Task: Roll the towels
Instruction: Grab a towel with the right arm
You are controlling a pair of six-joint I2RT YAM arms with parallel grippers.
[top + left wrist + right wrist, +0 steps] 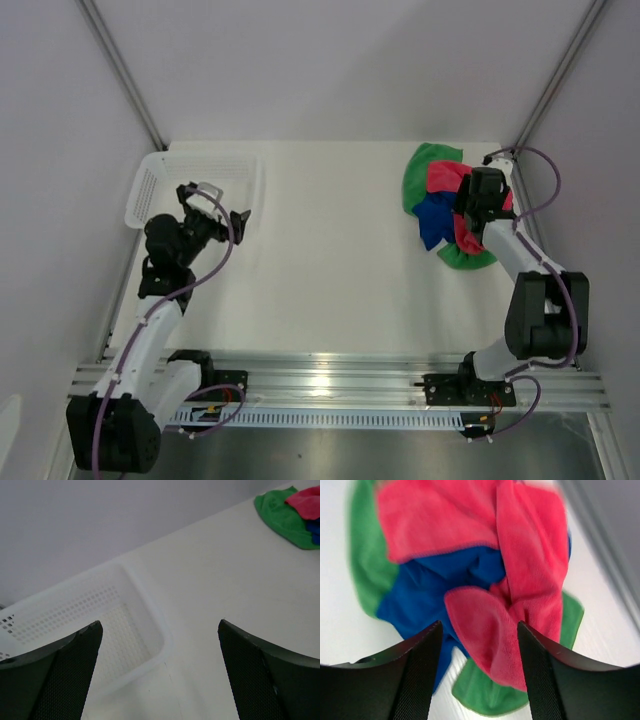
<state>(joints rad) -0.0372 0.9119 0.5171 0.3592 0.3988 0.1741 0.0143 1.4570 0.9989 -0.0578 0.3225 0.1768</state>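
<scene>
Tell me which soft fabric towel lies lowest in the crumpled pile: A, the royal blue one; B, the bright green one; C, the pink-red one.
B: the bright green towel shows at the pile's edges beneath the royal blue towel and the pink-red towel.

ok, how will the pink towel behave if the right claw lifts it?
Probably floppy: the pink towel lies in soft folds, so it should drape. Likely light, since it looks like thin cloth. It's tangled over the blue towel and green towel, so they may drag along.
</scene>
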